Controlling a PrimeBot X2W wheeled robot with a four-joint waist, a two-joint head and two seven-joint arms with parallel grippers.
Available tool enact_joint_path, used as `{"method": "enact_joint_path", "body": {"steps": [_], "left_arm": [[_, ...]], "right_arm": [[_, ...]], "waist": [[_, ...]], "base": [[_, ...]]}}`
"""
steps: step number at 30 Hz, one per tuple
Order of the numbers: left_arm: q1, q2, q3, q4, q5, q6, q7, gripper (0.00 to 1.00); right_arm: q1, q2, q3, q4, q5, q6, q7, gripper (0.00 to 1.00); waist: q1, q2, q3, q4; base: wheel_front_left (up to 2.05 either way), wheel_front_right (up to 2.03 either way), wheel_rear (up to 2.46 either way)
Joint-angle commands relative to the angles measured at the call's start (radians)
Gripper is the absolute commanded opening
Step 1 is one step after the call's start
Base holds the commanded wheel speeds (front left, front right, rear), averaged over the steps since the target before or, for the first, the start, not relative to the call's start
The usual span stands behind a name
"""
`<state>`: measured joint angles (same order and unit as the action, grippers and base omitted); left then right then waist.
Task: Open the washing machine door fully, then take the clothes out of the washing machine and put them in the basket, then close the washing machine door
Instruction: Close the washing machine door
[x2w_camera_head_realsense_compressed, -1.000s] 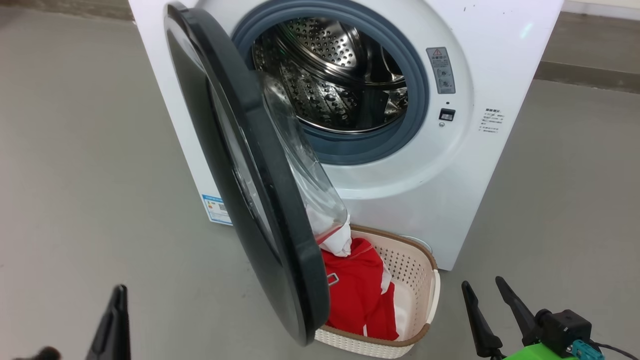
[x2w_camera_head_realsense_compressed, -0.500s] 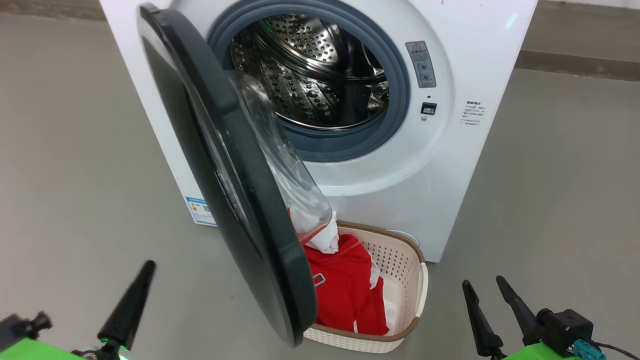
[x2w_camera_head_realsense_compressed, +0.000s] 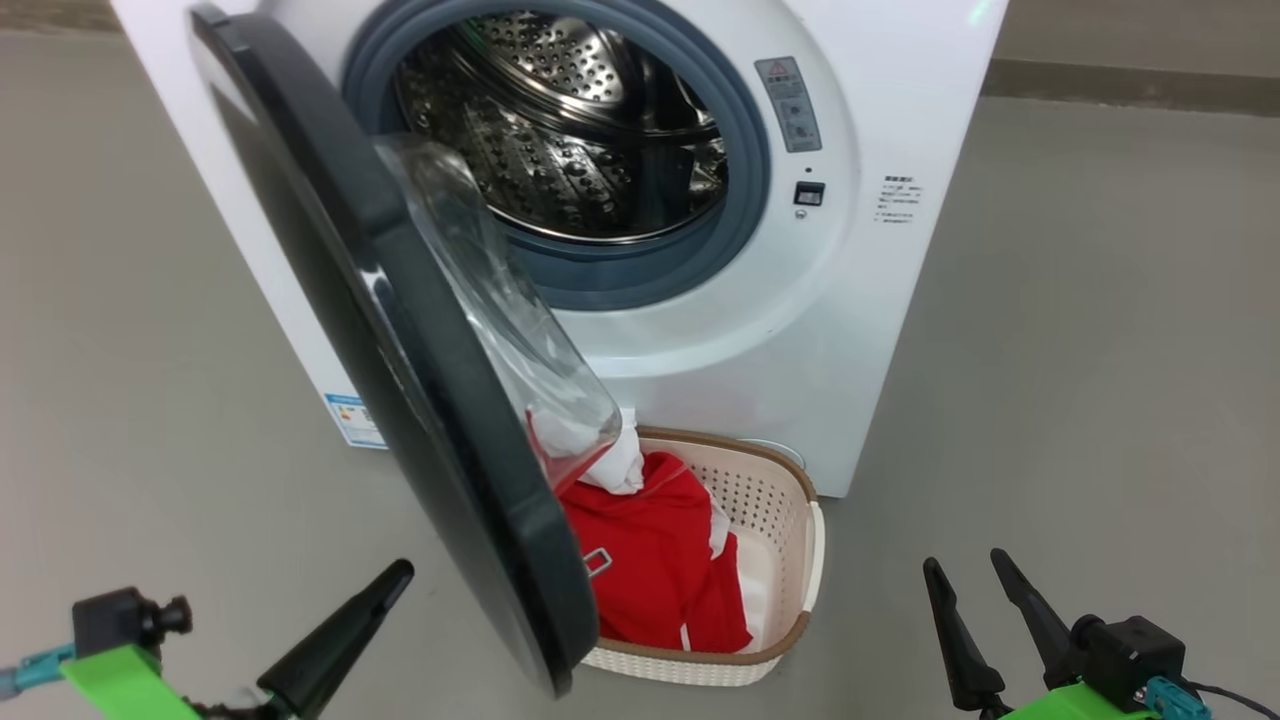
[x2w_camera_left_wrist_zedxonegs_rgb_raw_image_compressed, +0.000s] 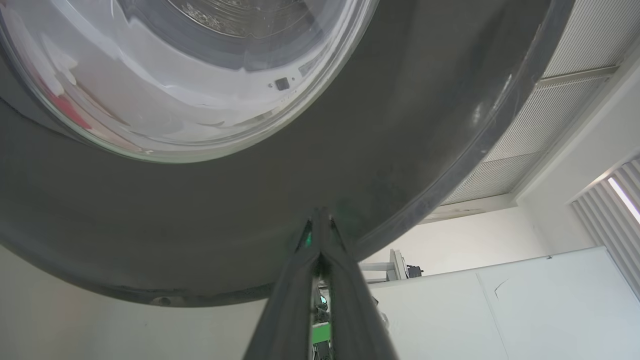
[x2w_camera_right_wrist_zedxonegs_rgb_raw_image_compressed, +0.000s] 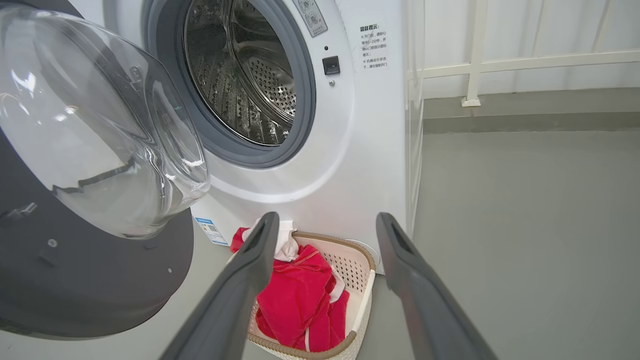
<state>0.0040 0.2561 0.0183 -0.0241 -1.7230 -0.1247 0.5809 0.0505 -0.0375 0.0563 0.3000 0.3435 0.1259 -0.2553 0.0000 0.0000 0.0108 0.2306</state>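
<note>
The white washing machine (x2w_camera_head_realsense_compressed: 900, 120) stands with its steel drum (x2w_camera_head_realsense_compressed: 560, 120) showing nothing inside. The washing machine door (x2w_camera_head_realsense_compressed: 400, 330) hangs out to the left, about half open, black rim edge-on, glass bowl facing the drum. On the floor in front, the cream basket (x2w_camera_head_realsense_compressed: 795, 560) holds the red and white clothes (x2w_camera_head_realsense_compressed: 650, 570). My left gripper (x2w_camera_head_realsense_compressed: 400, 572) is shut and points at the door's outer face (x2w_camera_left_wrist_zedxonegs_rgb_raw_image_compressed: 350, 150). Its tips (x2w_camera_left_wrist_zedxonegs_rgb_raw_image_compressed: 320, 216) are still short of the door. My right gripper (x2w_camera_head_realsense_compressed: 966, 563) is open and holds nothing, right of the basket (x2w_camera_right_wrist_zedxonegs_rgb_raw_image_compressed: 367, 295).
Bare grey floor lies left and right of the machine. A blue sticker (x2w_camera_head_realsense_compressed: 352, 420) sits low on its front. A white railing (x2w_camera_right_wrist_zedxonegs_rgb_raw_image_compressed: 470, 60) and a wall base run behind on the right.
The head camera has swung, sliding the whole scene left and up. My shut left gripper has risen into view and moved right towards the door's outer face. The right gripper has moved a little.
</note>
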Motion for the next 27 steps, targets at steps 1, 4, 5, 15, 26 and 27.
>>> {"method": "enact_joint_path", "body": {"steps": [1, 4, 5, 15, 26, 27], "left_arm": [[-0.068, 0.01, 0.048, -0.017, 0.012, -0.006, 0.01, 0.0], [-0.099, -0.02, 0.061, 0.002, 0.028, -0.006, 0.03, 0.0], [-0.108, -0.029, 0.064, 0.008, 0.034, -0.006, 0.036, 0.0], [-0.184, -0.101, 0.094, 0.019, 0.09, -0.006, 0.068, 0.0], [-0.306, -0.146, 0.075, 0.043, 0.172, -0.006, 0.011, 0.0], [-0.306, -0.146, 0.075, 0.043, 0.172, -0.006, 0.011, 0.0]], "right_arm": [[-0.053, -0.013, 0.028, -0.027, 0.001, 0.005, -0.006, 1.0], [-0.058, -0.013, 0.029, -0.028, 0.002, 0.005, -0.006, 1.0], [-0.06, -0.013, 0.029, -0.029, 0.002, 0.005, -0.006, 1.0], [-0.081, -0.013, 0.022, -0.037, 0.012, 0.005, -0.006, 1.0], [-0.118, -0.013, 0.021, -0.049, 0.034, 0.005, -0.006, 1.0], [-0.118, -0.013, 0.021, -0.049, 0.034, 0.005, -0.006, 1.0]], "waist": [[0.0, 0.0, 0.008, -0.015], [0.0, 0.0, 0.015, -0.036], [0.0, 0.0, 0.018, -0.042], [0.0, 0.0, 0.062, -0.134], [0.0, 0.0, 0.124, -0.255], [0.0, 0.0, 0.124, -0.255]], "base": [[0.0, 0.0, 0.0], [0.0, 0.0, 0.0], [0.0, 0.0, 0.0], [0.0, 0.0, 0.0], [0.0, 0.0, 0.0], [0.0, 0.0, 0.0]]}}
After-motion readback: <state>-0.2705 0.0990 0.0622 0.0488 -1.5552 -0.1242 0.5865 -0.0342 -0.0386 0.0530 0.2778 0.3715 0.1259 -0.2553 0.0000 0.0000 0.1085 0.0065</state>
